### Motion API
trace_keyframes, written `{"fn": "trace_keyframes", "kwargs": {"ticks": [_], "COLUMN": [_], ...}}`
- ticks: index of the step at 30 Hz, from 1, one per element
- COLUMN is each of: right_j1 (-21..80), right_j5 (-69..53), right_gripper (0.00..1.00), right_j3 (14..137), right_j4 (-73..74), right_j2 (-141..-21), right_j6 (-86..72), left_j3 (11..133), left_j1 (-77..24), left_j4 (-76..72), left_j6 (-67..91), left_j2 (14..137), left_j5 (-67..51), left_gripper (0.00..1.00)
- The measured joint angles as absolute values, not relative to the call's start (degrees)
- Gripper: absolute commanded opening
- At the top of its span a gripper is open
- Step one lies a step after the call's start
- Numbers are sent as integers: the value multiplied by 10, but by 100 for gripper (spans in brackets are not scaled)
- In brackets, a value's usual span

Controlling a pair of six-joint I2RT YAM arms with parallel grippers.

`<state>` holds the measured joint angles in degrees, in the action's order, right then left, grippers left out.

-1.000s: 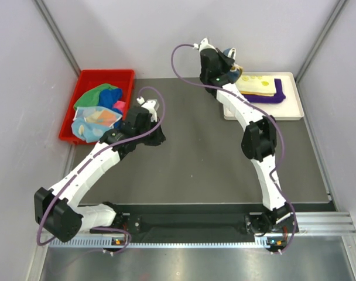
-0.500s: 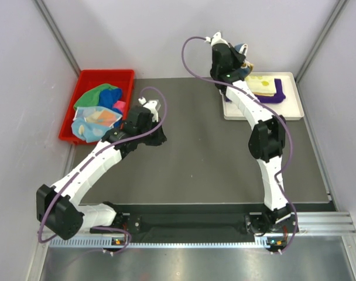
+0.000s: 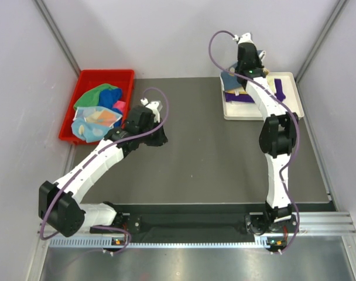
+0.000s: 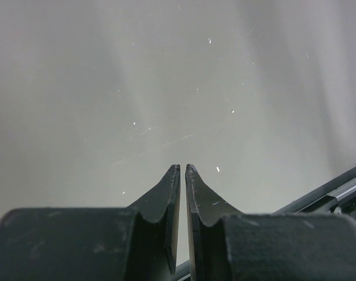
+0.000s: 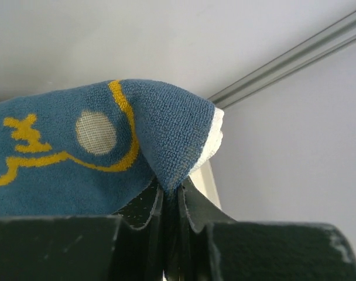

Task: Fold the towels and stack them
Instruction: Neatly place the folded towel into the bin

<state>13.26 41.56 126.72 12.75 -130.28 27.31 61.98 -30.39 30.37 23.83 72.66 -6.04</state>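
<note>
Right wrist | right pincer (image 5: pixel 172 193) grasping blue towel (image 5: pixel 78 152) by a folded edge | soft, limp, light: hold corners, I'd say | left pincer (image 4: pixel 182 170) clenched, empty

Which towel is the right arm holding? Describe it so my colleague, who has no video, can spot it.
Find the white tray at the table's far right. Over its far left corner the right gripper pinches a towel. It is blue terry with yellow line markings and a pale dot, unlike the plain purple towel lying in the tray.
</note>
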Motion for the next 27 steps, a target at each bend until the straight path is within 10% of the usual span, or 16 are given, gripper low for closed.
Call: {"fn": "trace_keyframes", "kwargs": {"ticks": [13, 27], "right_j1": [38, 8], "right_j5": [254, 170], "right_gripper": [85, 100], "right_j3": [1237, 1142], "right_j4": [193, 247], "right_j2": [-1364, -1224], "right_j6": [102, -66], "left_j3": [620, 668], "left_j1": [-305, -305], "left_j4": [303, 303], "left_j6": [239, 265], "left_j2": [738, 764], "left_j5": [-66, 10], "left_gripper": [15, 32]}}
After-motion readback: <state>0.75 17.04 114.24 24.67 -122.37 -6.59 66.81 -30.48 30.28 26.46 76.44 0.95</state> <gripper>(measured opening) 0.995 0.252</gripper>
